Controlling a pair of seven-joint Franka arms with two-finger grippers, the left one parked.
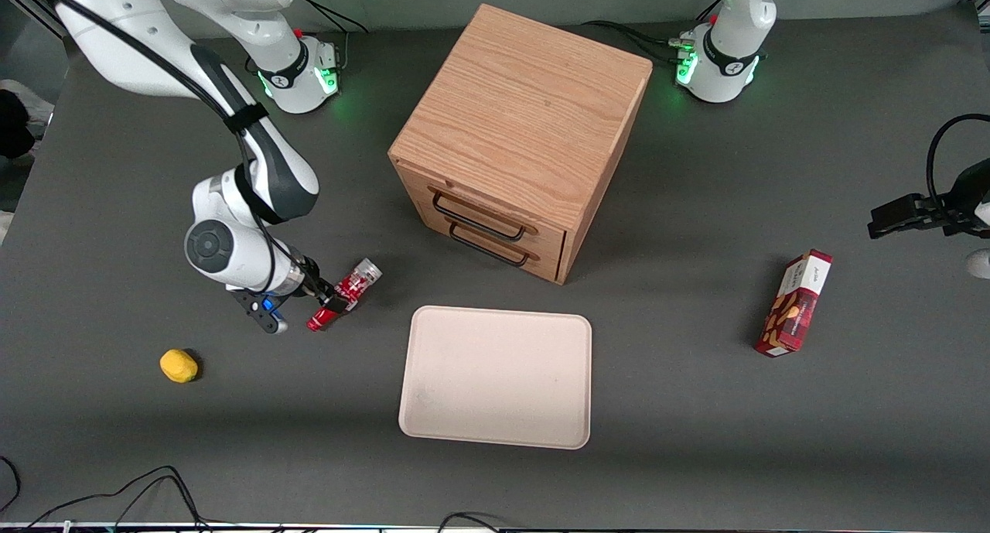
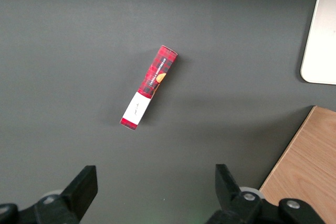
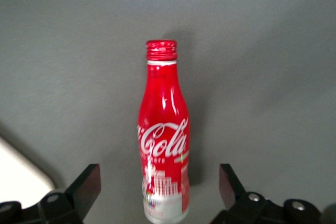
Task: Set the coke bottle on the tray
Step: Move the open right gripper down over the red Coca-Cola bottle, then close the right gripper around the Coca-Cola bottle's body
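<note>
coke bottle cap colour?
Red, like the coke bottle body; clearest in the right wrist view, with the gripper open above it.

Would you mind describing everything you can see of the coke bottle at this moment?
The coke bottle is a small, glossy red contoured bottle with white script lettering, a ribbed red screw cap and a silver base. The cap is on. In the front view it lies on the dark table, silver base pointing toward the wooden cabinet, off the tray. The gripper is above it, its fingers open; they do not touch it.
</note>
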